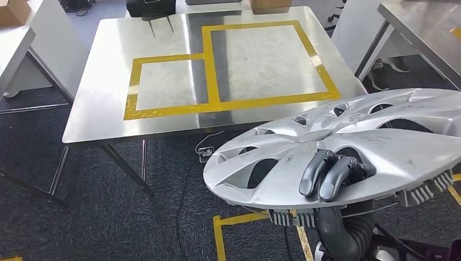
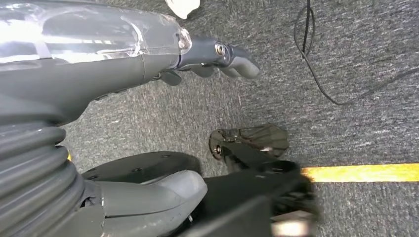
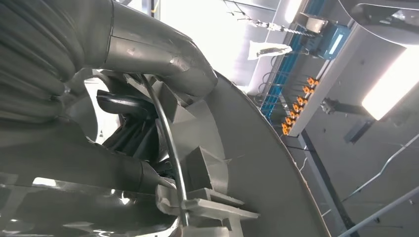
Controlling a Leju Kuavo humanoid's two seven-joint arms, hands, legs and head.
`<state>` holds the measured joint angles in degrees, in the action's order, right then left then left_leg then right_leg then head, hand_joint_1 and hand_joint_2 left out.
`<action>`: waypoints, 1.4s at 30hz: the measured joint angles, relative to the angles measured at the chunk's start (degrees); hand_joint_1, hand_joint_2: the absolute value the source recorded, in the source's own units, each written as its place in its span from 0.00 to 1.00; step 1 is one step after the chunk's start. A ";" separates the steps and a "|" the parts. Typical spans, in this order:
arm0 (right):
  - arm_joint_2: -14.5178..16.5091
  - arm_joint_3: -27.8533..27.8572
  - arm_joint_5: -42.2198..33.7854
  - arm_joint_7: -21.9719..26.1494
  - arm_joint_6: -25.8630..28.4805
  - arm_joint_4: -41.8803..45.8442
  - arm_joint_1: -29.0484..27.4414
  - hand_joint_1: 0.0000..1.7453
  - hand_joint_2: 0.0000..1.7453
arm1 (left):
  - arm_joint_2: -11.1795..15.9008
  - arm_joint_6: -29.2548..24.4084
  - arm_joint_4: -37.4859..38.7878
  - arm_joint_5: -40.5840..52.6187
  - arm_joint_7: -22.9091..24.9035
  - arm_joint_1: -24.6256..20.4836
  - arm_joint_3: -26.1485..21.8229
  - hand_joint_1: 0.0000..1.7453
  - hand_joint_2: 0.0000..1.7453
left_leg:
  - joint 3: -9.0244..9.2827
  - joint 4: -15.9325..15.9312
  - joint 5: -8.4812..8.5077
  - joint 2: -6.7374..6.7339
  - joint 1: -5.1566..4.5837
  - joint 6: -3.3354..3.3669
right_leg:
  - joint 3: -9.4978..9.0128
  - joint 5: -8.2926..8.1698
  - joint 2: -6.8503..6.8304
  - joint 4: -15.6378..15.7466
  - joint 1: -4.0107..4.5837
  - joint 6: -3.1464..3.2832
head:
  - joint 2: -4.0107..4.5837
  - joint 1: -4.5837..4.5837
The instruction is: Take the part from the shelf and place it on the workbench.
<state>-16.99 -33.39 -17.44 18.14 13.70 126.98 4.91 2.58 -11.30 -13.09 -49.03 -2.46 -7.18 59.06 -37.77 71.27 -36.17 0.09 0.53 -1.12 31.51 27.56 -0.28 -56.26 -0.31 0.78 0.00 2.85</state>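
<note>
The part is a large silver hubcap (image 1: 380,147), held nearly flat at the lower right of the head view, off the near right corner of the workbench. My right hand (image 1: 329,175) grips its near rim, dark fingers lying over the top face. From behind, the hubcap's (image 3: 267,168) grey back, clips and wire ring show, with my right hand (image 3: 128,101) clamped on the rim. The steel workbench (image 1: 163,49) carries two yellow tape rectangles. My left hand (image 2: 123,74) hangs over the carpet holding nothing, its fingers (image 2: 237,61) stretched out.
A second steel table (image 1: 429,32) stands at the right and a white one (image 1: 13,51) at the left. A black case (image 1: 151,7) and a cardboard box (image 1: 270,5) sit by the workbench's far edge. A cable (image 1: 185,179) and yellow tape (image 1: 220,234) lie on the carpet.
</note>
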 joint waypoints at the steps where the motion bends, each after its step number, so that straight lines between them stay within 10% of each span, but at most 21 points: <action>1: 0.00 -0.01 -0.01 0.01 0.00 -0.01 -0.03 1.00 1.00 | 0.01 0.00 0.00 0.00 0.02 0.07 0.00 0.00 1.00 | -1.71 2.05 0.09 0.00 0.01 -0.12 | -0.23 0.27 0.00 -0.06 0.00 0.03 | 0.00 -0.24; 6: 0.01 -0.01 0.00 0.01 0.00 -0.02 -0.02 1.00 1.00 | 0.15 0.00 0.00 0.00 0.07 0.11 0.00 0.00 1.00 | 2.16 -10.05 8.99 -0.22 -0.16 0.57 | -2.02 2.26 0.20 -0.54 0.17 -0.82 | 0.00 -1.06; 12: 0.00 0.03 -0.01 0.04 0.01 0.03 0.07 1.00 1.00 | 0.23 -0.02 0.00 0.00 0.07 0.09 0.00 0.00 1.00 | 4.00 -12.91 8.47 -0.17 -0.07 2.47 | -1.40 4.36 0.28 -2.82 0.00 -2.71 | 0.00 -0.78; 15: 0.01 0.05 -0.01 0.07 0.00 -0.07 0.03 1.00 1.00 | 0.18 -0.01 0.00 0.00 0.05 0.06 0.01 0.00 1.00 | 4.80 -13.11 7.87 -0.29 -0.02 2.99 | 4.54 8.01 0.28 -13.08 -0.36 -3.56 | 0.00 0.25; 17: 0.01 0.05 -0.01 0.07 0.02 -0.19 -0.02 1.00 1.00 | 0.16 0.00 0.00 0.00 0.05 0.14 0.02 0.00 1.00 | 5.44 -13.09 7.27 -0.29 -0.04 2.94 | 7.54 7.43 0.28 -16.41 -0.42 -3.67 | 0.00 0.75; 22: 0.00 0.05 -0.01 0.07 0.02 -0.28 0.02 1.00 1.00 | 0.08 0.00 0.01 0.02 0.05 0.05 0.02 0.00 1.00 | 7.52 -13.16 5.47 -0.01 -0.18 2.04 | 3.04 -1.47 0.29 -3.09 -0.04 -2.28 | 0.00 1.61; 27: 0.01 0.09 -0.01 0.09 0.02 -0.29 0.09 1.00 1.00 | 0.10 0.00 -0.01 0.13 -0.01 -0.09 0.02 0.00 1.00 | 7.45 -12.03 3.91 -0.12 -0.08 0.42 | 1.28 -0.65 0.18 -0.47 0.02 -0.63 | 0.00 1.19; 32: 0.01 0.05 -0.01 0.11 0.02 -0.32 0.10 1.00 1.00 | 0.13 0.00 -0.01 0.17 -0.05 0.15 0.02 0.00 1.00 | -1.61 1.88 0.43 -0.04 0.01 -0.18 | -0.40 0.59 0.08 -0.13 0.06 0.19 | 0.00 -0.46; 36: 0.01 0.05 -0.01 0.11 0.02 -0.33 0.10 1.00 1.00 | 0.20 0.00 -0.01 0.17 -0.03 0.22 0.02 0.00 1.00 | 1.21 -8.12 8.75 -0.14 -0.18 0.64 | -2.40 2.53 0.25 -0.51 0.22 -0.36 | 0.00 -1.03; 42: 0.01 0.10 -0.01 0.12 0.01 -0.25 0.24 1.00 1.00 | 0.34 -0.01 0.01 0.18 -0.05 0.19 0.03 0.00 1.00 | 4.01 -12.79 8.20 -0.13 -0.21 2.50 | -2.60 4.54 0.21 -1.65 0.30 -2.28 | 0.01 -1.09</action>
<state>-16.98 -33.29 -17.44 18.26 13.71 126.74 5.15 2.92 -11.31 -13.09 -48.84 -2.51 -6.99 59.08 -33.76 58.48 -27.97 -0.04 0.32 1.39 28.91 32.10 -0.07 -57.91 -0.01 -1.49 0.01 1.76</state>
